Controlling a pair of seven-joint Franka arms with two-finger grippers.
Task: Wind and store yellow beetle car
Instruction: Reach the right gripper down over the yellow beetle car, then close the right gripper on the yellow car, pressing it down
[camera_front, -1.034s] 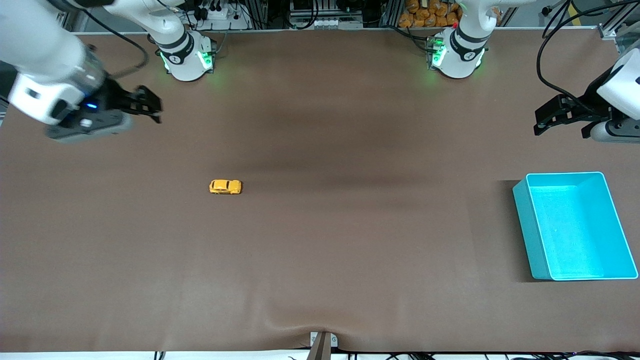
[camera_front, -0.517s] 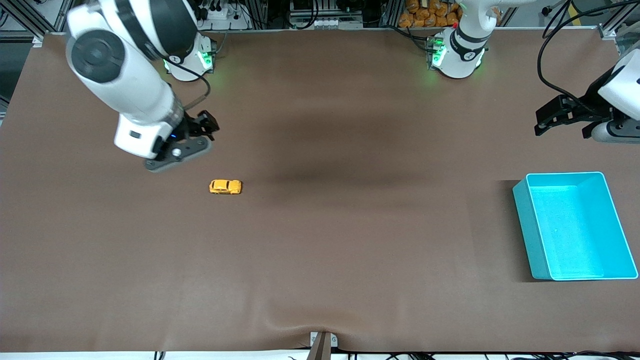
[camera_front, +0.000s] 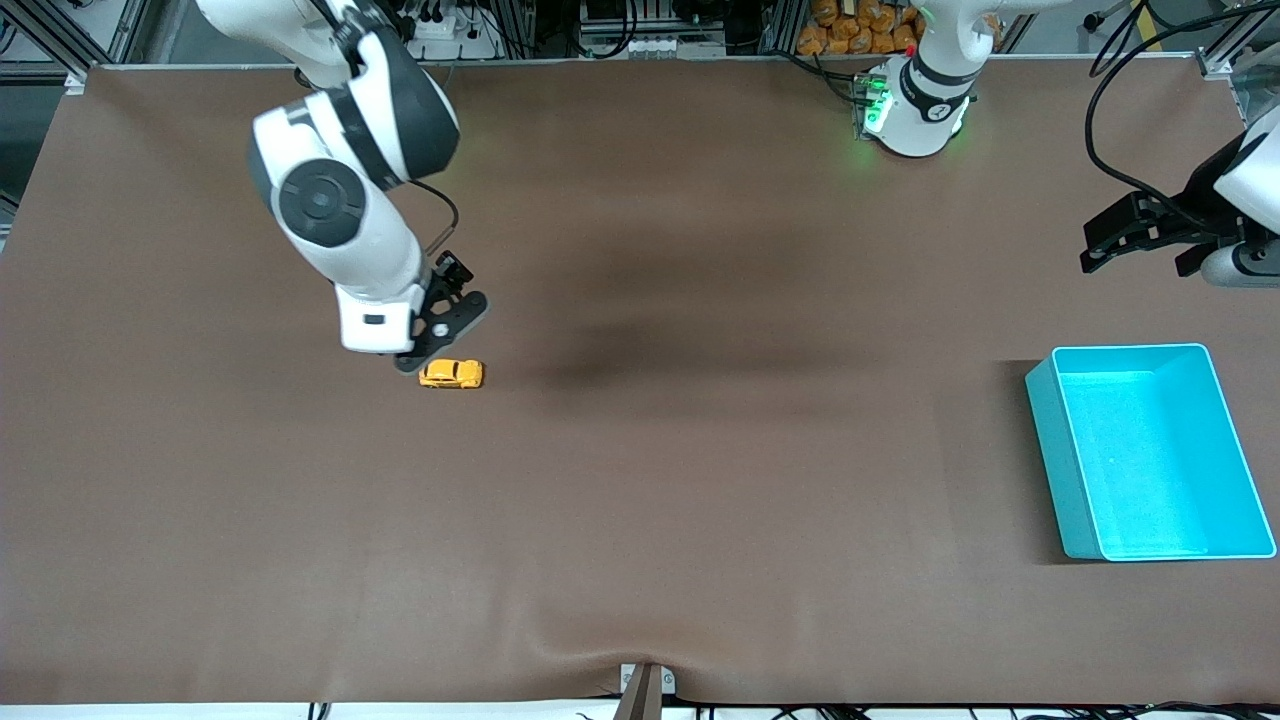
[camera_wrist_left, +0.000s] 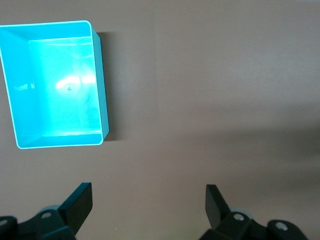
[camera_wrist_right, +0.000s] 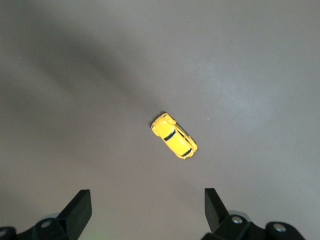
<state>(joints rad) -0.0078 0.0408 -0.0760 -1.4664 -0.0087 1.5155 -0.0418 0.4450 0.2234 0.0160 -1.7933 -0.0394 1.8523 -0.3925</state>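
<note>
The right gripper (camera_wrist_right: 145, 212) shows spread wide and empty over the yellow beetle car (camera_front: 451, 374), left of frame centre. Left gripper (camera_wrist_left: 149, 205), wide and empty, overlooks the teal bin (camera_wrist_left: 100, 85) at frame's right.

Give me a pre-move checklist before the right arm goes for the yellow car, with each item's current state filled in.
1. The yellow beetle car sits on its wheels on the table, nothing touching it: ok.
2. The right gripper is open, with the car in sight in its wrist view: ok.
3. Right gripper centred over the car: not ok; in the wrist view the car lies ahead of the fingertips, not between them.
4. Fingers square to the car's sides: not ok; in the wrist view the car lies diagonally to them.
5. The teal bin is empty and unobstructed: ok.
6. The left gripper is open, waiting above the table near the bin at the left arm's end, away from the car: ok.
</note>
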